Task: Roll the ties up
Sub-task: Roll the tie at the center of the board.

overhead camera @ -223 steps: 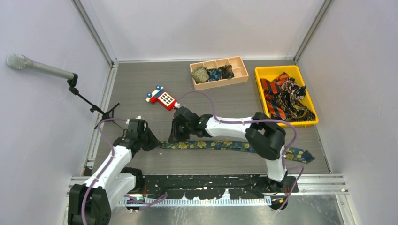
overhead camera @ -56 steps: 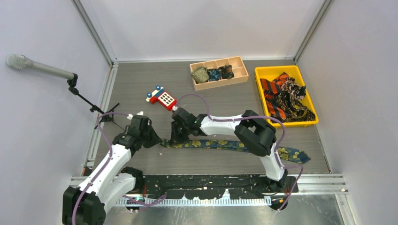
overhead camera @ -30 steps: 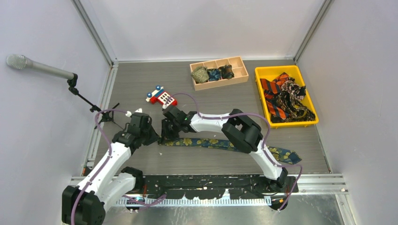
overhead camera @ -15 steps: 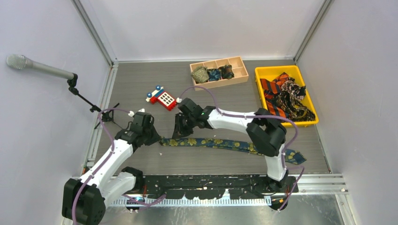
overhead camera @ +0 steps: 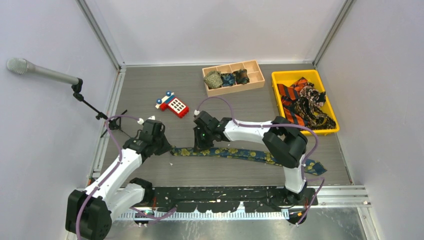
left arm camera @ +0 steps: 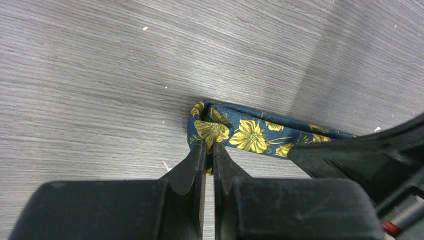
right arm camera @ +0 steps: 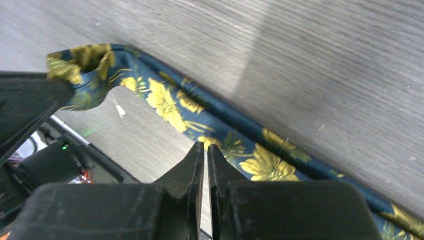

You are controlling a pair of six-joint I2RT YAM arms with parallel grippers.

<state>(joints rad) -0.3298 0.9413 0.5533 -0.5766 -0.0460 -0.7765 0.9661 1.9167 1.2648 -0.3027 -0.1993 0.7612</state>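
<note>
The navy tie with yellow-gold flowers (overhead camera: 235, 152) lies stretched across the table, its wide end at the right (overhead camera: 312, 167). My left gripper (overhead camera: 167, 149) is shut on the tie's narrow left end, which is folded over into a small loop (left arm camera: 210, 125) in front of the tips (left arm camera: 209, 146). My right gripper (overhead camera: 199, 146) is shut, with its tips (right arm camera: 206, 146) low at the near edge of the tie (right arm camera: 170, 102), a short way right of the loop. I see no fabric between its jaws. Three rolled ties (overhead camera: 228, 79) sit in a wooden box (overhead camera: 257, 80).
A yellow tray (overhead camera: 280, 75) at the back right holds a heap of unrolled ties (overhead camera: 305, 102). A red-and-blue toy phone (overhead camera: 173, 104) lies behind the grippers. A microphone on a stand (overhead camera: 30, 70) reaches in from the left wall.
My right gripper has moved right along the tie, away from the left gripper, and come down near the tie. The left gripper has kept hold of the narrow end.
</note>
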